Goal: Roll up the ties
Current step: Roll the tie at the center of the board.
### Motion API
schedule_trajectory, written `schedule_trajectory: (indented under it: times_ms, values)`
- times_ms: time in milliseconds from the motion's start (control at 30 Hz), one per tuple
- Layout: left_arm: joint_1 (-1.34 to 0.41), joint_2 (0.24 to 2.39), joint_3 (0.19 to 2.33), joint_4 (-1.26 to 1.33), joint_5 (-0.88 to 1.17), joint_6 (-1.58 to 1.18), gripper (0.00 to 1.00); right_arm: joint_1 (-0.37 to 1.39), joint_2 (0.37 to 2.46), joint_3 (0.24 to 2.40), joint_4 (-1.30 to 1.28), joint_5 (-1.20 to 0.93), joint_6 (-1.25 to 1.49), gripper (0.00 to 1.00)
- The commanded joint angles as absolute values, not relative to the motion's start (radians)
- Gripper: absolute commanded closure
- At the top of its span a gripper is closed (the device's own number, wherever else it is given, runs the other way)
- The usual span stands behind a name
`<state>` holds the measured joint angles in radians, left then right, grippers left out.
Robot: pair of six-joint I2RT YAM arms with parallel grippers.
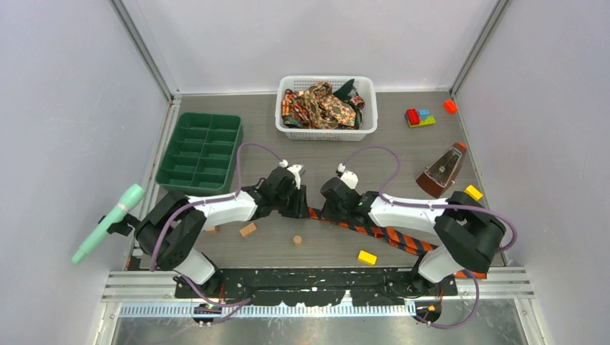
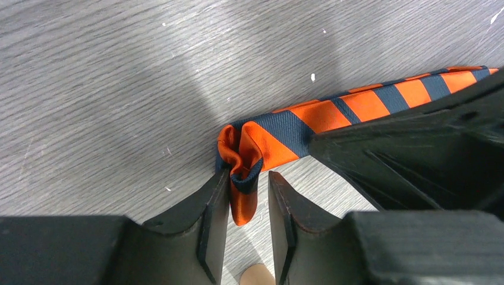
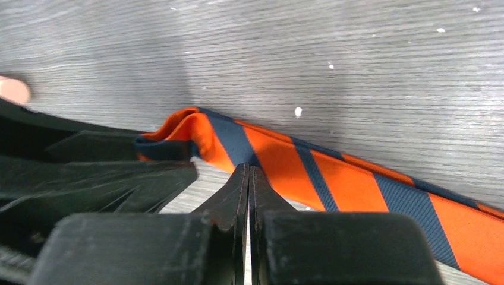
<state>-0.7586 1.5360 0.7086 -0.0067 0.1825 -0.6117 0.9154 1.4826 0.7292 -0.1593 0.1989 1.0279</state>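
Grey table [image 1: 403, 154]. At its far edge, a white basket [image 1: 325, 134] with a heap of patterned ties [image 1: 320, 104] inside.

On the table lies the striped tie [image 1: 392, 237], flat, running from the near right edge up to the centre.

At its centre end:
- The left gripper [image 2: 248, 178] has its jaws partly apart. The folded end [image 2: 243, 160] sits in the gap, against one finger and clear of the other.
- The right gripper [image 3: 248, 172] has its jaws closed together, tips at the tie's near edge just beside the fold. Can't tell whether any fabric is pinched.

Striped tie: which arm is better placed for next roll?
Likely left: left fingers stand open astride the folded end of the striped tie; right fingers are shut, tips at its edge.
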Motion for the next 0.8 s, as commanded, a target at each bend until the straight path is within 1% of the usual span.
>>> schedule_trajectory:
  times_ms: [0, 333, 633, 767]
  values:
    - [-0.769, 1.541, 0.744, -0.042, 0.177, -0.592, 0.67, 0.919, 1.534, 0.755, -0.167, 0.241, 1.040, 0.96]
    - [-0.779, 1.519, 0.773, -0.087, 0.159, -0.579, 0.65, 0.919, 1.619, 0.765, -0.149, 0.230, 1.042, 0.97]
    - [-0.784, 1.503, 0.807, -0.143, 0.109, -0.563, 0.56, 0.919, 1.620, 0.756, -0.141, 0.218, 1.054, 0.97]
    - [-0.784, 1.506, 0.818, -0.155, 0.099, -0.555, 0.54, 0.919, 1.612, 0.747, -0.141, 0.215, 1.060, 0.97]
